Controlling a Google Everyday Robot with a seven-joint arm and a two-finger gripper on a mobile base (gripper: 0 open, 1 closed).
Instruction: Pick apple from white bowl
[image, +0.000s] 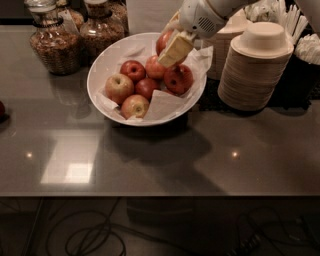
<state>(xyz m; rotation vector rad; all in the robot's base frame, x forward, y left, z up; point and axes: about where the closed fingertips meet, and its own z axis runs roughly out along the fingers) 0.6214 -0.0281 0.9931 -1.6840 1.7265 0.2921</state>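
Note:
The white bowl (102, 65), lined with white paper, stands at the middle of the dark counter and holds several apples. My gripper (169, 50) hangs over the bowl's far right rim, on a white arm that comes in from the upper right. It is shut on an orange-red apple (161, 41) and holds it just above the other fruit. A cream fingertip (175, 49) covers the apple's right side. A large yellow-and-red apple (119, 87) lies at the left in the bowl, with darker red apples (178, 79) beside it.
A tall stack of tan-and-white disposable bowls (257, 70) stands right of the white bowl. Glass jars (52, 42) of nuts stand at the back left. A container of white cutlery (287, 17) is at the back right. The counter's front edge runs across the lower frame.

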